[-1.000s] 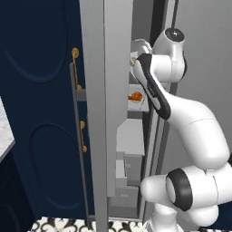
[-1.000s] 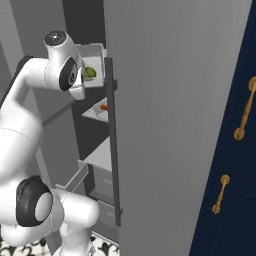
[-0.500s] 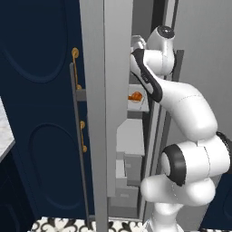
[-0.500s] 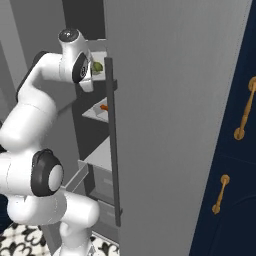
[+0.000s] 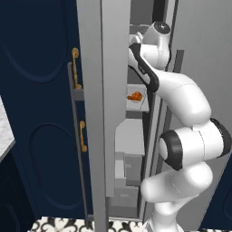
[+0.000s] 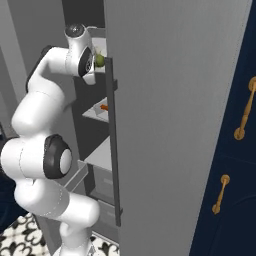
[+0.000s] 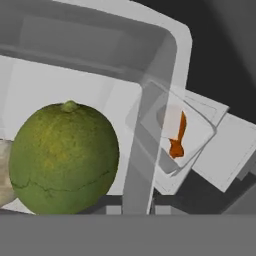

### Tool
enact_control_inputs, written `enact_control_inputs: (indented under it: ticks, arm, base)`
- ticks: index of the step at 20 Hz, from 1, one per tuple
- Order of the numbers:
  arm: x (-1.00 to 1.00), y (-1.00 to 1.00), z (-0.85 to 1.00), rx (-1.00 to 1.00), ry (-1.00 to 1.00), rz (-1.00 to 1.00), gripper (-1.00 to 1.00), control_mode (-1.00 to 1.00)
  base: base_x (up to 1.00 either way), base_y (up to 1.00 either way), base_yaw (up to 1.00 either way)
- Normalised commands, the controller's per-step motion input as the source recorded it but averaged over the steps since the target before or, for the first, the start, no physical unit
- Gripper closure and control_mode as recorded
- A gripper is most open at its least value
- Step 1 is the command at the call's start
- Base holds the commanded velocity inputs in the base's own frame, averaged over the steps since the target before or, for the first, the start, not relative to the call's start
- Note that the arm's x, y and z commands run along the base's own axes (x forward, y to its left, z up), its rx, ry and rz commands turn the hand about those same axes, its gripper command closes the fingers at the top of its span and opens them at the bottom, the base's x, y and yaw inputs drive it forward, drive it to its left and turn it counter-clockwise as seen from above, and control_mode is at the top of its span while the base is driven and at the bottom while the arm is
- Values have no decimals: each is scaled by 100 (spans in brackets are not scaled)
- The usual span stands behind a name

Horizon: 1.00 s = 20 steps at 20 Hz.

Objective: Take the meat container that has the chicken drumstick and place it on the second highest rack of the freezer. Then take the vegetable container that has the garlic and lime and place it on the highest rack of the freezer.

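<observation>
My gripper (image 7: 135,204) is shut on the clear wall of the vegetable container (image 7: 150,95), high inside the open freezer (image 5: 97,90). In the container a big green lime (image 7: 65,157) lies close to the hand, with the pale garlic (image 7: 4,175) cut off at the left edge. From the right base view the lime (image 6: 100,60) sits just beyond my hand (image 6: 89,64). Below it, the meat container (image 6: 98,111) with the orange-brown chicken drumstick (image 5: 135,96) rests on a pale-grey rack. Through the clear wall the drumstick (image 7: 176,135) shows in its tray.
The long grey freezer door (image 6: 175,125) stands open close on the arm's left, its bar handle (image 6: 114,145) on the side away from the arm. Grey drawers (image 5: 129,167) fill the freezer's lower part. Navy cabinets with gold handles (image 5: 77,68) flank the freezer.
The arm has swung upward and deeper into the freezer, carrying the vegetable container and lime slightly higher and further in. The meat container has stayed on its rack.
</observation>
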Motion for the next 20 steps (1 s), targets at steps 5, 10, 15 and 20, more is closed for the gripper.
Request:
enact_control_inputs:
  ticks: [5, 10, 15, 20]
  arm:
    - [86, -13, 74, 5, 9, 0, -100, -100]
    - [51, -14, 77, 2, 3, 3, -100, -100]
    - [-94, -10, 32, 0, -46, 13, -100, -100]
    - [-100, 0, 3, -2, -70, 6, -100, -100]
  base:
    - [0, 0, 0]
    - [0, 0, 0]
    - [0, 0, 0]
    - [0, 0, 0]
